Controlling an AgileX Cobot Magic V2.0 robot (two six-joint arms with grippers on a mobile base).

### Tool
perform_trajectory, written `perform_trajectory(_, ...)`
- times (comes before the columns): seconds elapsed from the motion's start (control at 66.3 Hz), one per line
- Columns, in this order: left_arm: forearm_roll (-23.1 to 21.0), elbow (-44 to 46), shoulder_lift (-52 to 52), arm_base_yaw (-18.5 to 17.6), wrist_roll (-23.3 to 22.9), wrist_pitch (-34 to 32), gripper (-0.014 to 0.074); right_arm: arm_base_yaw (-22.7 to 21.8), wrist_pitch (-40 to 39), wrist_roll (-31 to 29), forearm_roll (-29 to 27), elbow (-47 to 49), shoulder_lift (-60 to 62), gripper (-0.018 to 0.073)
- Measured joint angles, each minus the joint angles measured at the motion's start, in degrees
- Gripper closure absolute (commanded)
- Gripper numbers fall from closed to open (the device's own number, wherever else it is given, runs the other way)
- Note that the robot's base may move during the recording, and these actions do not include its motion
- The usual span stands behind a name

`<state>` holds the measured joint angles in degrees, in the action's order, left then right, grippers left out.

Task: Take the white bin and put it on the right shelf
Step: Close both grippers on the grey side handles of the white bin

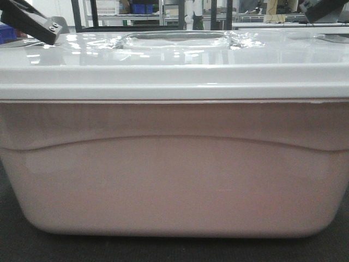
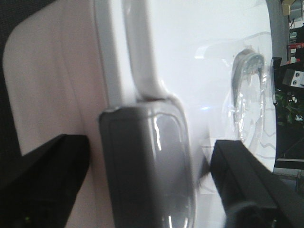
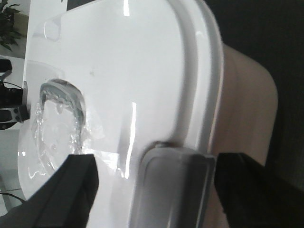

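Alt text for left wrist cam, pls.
Close-up of the white bin: the grey latch at its lid edge sits between the dark fingers of the left end effector, gaps on both sides. The glossy lid's recessed handle is at right.

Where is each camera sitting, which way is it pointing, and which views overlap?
Exterior front-facing: low, facing forward at the white bin's long side; left arm and right arm in the top corners.
Left wrist: above the bin's end, looking down its left pincer, open astride a grey latch.
Right wrist: mirrored, right pincer astride the other latch.
All three share the lid's recessed handle.
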<state>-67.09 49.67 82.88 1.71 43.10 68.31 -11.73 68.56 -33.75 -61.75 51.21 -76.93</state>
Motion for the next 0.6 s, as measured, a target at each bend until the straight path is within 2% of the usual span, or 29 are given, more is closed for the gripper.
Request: perform_trajectory(0.603,0.0,0.0,0.0,0.0,0.0,-0.1,0.0178,1.1,0.0,1.1,2.8,0.0,0.0,-0.0039)
